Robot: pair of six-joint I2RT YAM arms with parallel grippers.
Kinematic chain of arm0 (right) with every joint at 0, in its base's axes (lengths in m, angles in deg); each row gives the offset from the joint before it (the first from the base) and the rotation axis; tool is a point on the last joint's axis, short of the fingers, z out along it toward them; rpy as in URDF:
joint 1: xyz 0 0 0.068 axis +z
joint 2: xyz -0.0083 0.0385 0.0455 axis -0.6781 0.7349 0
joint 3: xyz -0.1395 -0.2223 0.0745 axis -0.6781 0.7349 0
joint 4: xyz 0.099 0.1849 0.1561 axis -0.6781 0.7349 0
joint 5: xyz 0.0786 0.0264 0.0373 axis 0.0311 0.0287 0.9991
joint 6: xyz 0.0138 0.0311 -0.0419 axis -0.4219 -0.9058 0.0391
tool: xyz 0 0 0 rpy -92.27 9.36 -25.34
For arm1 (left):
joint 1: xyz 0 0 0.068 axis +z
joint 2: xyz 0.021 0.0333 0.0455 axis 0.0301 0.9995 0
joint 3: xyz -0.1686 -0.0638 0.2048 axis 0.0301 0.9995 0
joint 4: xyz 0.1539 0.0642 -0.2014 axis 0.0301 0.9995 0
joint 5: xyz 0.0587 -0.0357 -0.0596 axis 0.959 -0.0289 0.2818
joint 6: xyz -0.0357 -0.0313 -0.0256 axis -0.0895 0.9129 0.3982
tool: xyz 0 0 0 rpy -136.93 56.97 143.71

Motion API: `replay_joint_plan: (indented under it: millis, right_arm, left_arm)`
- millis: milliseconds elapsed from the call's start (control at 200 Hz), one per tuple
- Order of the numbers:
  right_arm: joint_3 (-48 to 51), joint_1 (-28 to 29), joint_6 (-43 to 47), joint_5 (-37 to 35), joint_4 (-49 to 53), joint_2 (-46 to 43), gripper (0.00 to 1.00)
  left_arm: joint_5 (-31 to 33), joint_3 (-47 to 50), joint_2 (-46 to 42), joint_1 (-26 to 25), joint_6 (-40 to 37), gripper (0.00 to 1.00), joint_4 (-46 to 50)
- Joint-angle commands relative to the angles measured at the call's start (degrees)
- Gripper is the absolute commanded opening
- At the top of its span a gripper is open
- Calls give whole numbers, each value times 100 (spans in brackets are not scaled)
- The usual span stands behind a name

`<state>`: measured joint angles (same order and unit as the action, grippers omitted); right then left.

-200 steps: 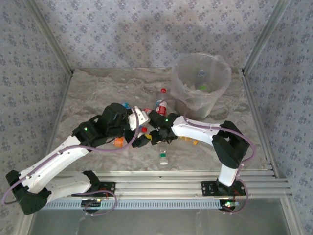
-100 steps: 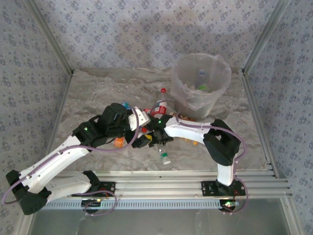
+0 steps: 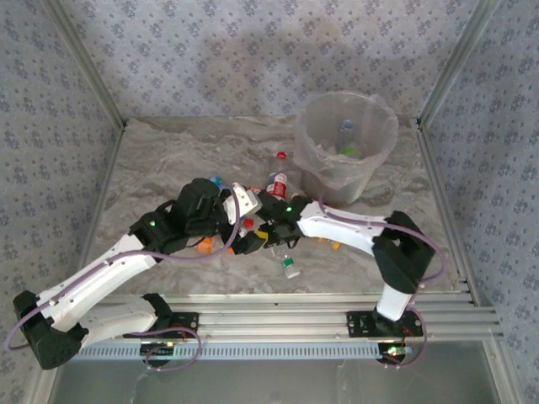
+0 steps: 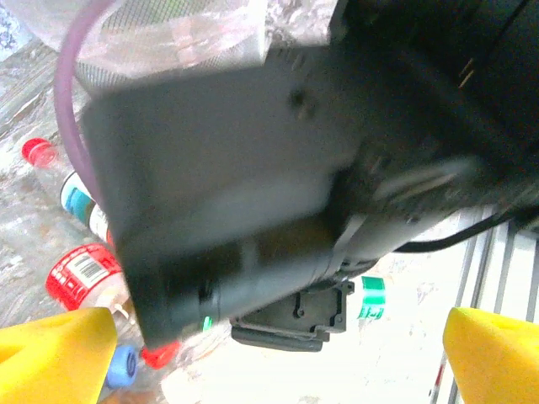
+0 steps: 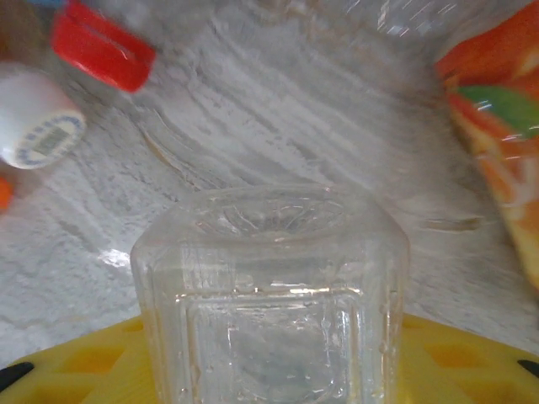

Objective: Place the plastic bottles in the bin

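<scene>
Logged at 1 o'clock on the grey marbled table top [image 3: 168,160]: a large round translucent whitish plastic bin [image 3: 313,164] with a clear bag liner [image 3: 381,108], standing upright. Counted at least two small plastic bottles inside it, one with a green label [image 3: 347,151].

Logged just at 9 o'clock of the bin: a red-capped clear bottle [image 3: 280,156]. Logged at 6 o'clock of that, near the bin's foot: a red-labelled clear bottle [image 3: 276,183].

Logged at table centre, well apart from the bin at its 8 o'clock: a loose cluster of bottles under both arms. Among them were a blue cap [image 3: 216,181] at 11 o'clock of the cluster and an orange-labelled bottle [image 3: 205,245] at 8 o'clock.

Logged in the right claw at 6 o'clock of the cluster: a small clear bottle with a green band [image 3: 290,268].

Right claw [image 5: 269,374]: found clenched on that clear ribbed plastic bottle [image 5: 269,278], base toward the wrist camera, between yellow fingers [image 5: 76,360], within the cluster. Undetermined whether lifted or resting on the table.

Left claw [image 4: 274,358]: found released, yellow fingertips [image 4: 55,353] spread wide, nothing between them. Sat just beside the black wrist housing [image 4: 337,168] of the right arm, at its 9 o'clock.
</scene>
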<state>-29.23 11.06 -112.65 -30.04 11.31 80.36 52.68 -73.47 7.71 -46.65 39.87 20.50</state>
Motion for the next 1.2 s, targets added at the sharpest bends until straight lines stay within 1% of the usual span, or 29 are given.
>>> replay_joint_plan:
  millis: [0,130,230,390,485,610,690,809,884,1014,1174,1194]
  right_arm:
    - [100,-208,393,89,-53,-742,57]
    - [1,-463,648,296,25,-1349,55]
    - [-223,-584,828,389,173,-1688,54]
    - [-903,-829,1088,330,476,-2027,54]
    - [-1385,-1014,1247,272,566,-2155,53]
    - [-1947,-1303,1352,173,529,-2300,51]
    - [-2271,-1571,1387,221,476,-2325,48]
    - [-2685,-1970,1431,271,311,-2295,48]
    - [-2906,-2265,1403,351,194,-2235,48]
    - [-3202,-2704,1284,425,-154,-2091,47]
    - [-3528,-3132,1120,321,-354,-1820,46]
    - [-3536,-3188,1113,304,-517,-1794,45]
  left_arm:
    - [-319,88,-152,-11,342,100,-805]
    - [-304,66,-259,-6,520,100,-1247]
    - [-133,-62,-278,-6,588,100,-1467]
    - [144,-84,-240,12,915,100,-2147]
    - [145,-72,-147,34,1096,100,-2496]
    - [-3,-183,44,74,1211,100,-2584]
    - [-45,-2,10,83,1263,100,-2818]
    - [-21,352,-65,131,1367,100,-3079]
    - [-139,347,-71,137,1295,100,-2952]
    - [-109,422,-130,136,1251,100,-2902]
    - [-75,454,-137,67,1163,100,-2848]
    - [-66,454,-135,58,1145,99,-2825]
